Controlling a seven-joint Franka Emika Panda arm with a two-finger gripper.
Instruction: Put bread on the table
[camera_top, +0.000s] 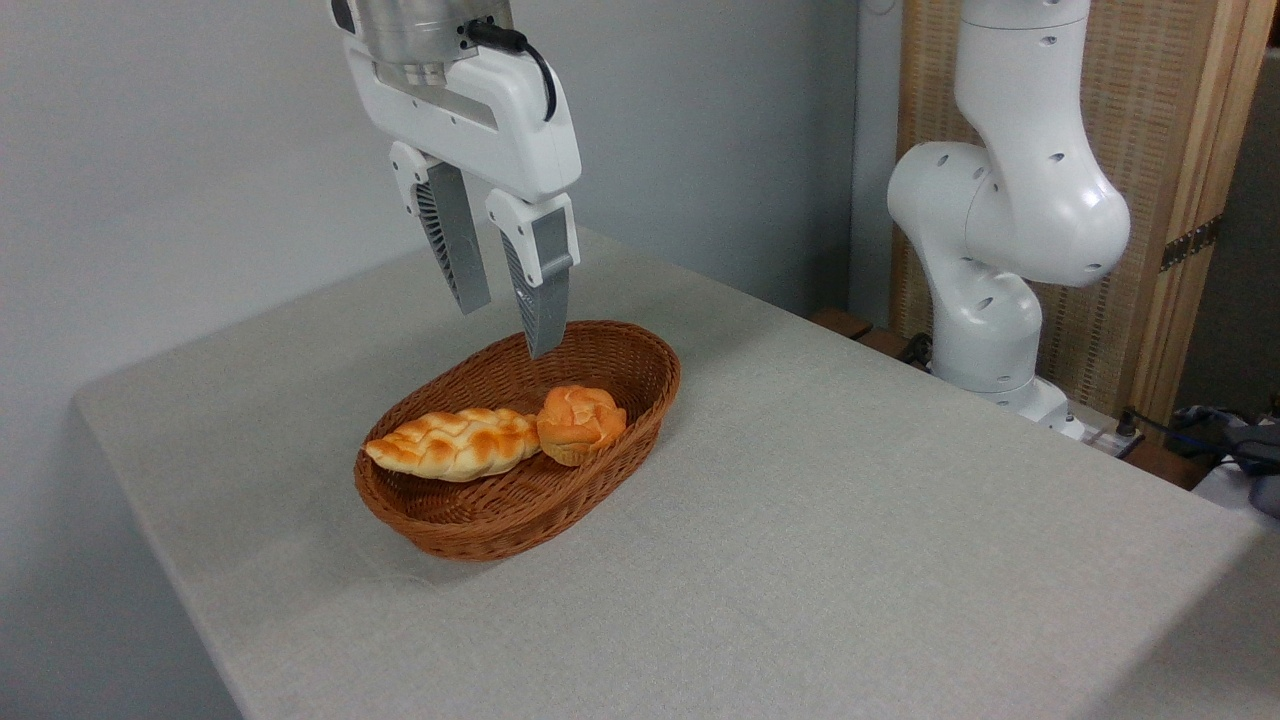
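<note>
The long braided bread (455, 443), pale golden with toasted patches, lies inside the brown wicker basket (470, 525), toward its left half. A small round orange bun (579, 423) rests against the loaf's right end. My gripper (510, 330) hangs open above the basket's far rim, fingers pointing down, with nothing between them. It is well above the loaf and a little behind it. The basket stands on the table (850, 540), which is covered in light grey cloth.
The white robot base (1000, 260) rises at the table's far right edge. A wooden screen (1170, 150) stands behind it. Cables and dark items (1230, 440) lie beyond the right edge. The table's rounded corner (95, 400) is at the left.
</note>
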